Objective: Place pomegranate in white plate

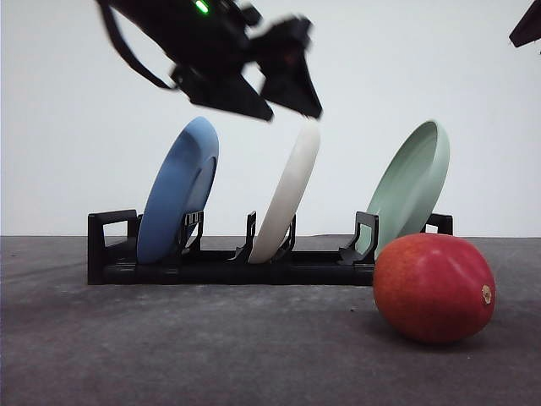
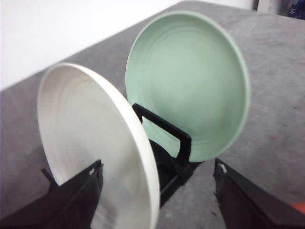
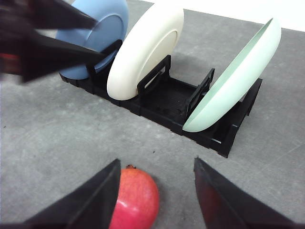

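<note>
The pomegranate [image 1: 434,288] lies on the grey table, in front of the rack's right end. The white plate [image 1: 287,194] stands on edge in the middle slot of the black rack [image 1: 228,264]. My left gripper [image 1: 287,107] hangs open just above the plate's top rim, motion-blurred. In the left wrist view the white plate [image 2: 90,138] rises between the open fingers [image 2: 71,200]. My right gripper [image 3: 157,163] is open and empty above the table, apart from the pomegranate [image 3: 136,198], which is partly behind one finger [image 3: 95,200].
A blue plate [image 1: 177,190] stands in the rack's left slot and a pale green plate [image 1: 410,186] in the right slot, leaning to the right. A black part of my right arm [image 1: 528,30] shows at the top right corner. Open grey table lies in front of the rack.
</note>
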Robot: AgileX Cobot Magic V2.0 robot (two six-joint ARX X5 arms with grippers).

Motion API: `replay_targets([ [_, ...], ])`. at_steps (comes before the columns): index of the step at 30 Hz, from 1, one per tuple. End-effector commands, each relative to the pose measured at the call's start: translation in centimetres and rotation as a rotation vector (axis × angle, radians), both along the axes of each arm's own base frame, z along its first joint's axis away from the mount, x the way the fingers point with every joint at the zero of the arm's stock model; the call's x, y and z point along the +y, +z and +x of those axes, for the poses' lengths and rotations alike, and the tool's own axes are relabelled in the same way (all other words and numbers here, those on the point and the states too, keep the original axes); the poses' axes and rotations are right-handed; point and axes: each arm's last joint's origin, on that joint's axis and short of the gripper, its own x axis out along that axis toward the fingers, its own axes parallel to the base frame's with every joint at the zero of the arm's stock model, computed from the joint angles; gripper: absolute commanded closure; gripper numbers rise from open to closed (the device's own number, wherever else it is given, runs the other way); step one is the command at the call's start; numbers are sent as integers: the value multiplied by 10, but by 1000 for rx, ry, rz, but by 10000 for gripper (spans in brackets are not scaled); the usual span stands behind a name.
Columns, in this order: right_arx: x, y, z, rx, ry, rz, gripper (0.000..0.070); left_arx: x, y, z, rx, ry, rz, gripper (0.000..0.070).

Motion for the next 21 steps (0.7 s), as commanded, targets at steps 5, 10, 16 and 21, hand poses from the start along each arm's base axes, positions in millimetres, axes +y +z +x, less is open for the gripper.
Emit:
replay_targets([
  [5, 1, 5, 0, -25, 10, 2, 392, -27, -11, 28, 74, 120, -1, 271],
  [10, 1, 5, 0, -25, 10, 2, 392, -41, -19, 43, 101, 140, 34, 271],
  [16, 1, 5, 0, -25, 10, 2, 392, -44, -22, 46, 113, 140, 44, 293],
  [21, 1, 5, 0, -25, 10, 2, 392, -44, -24, 44, 136, 142, 58, 493],
])
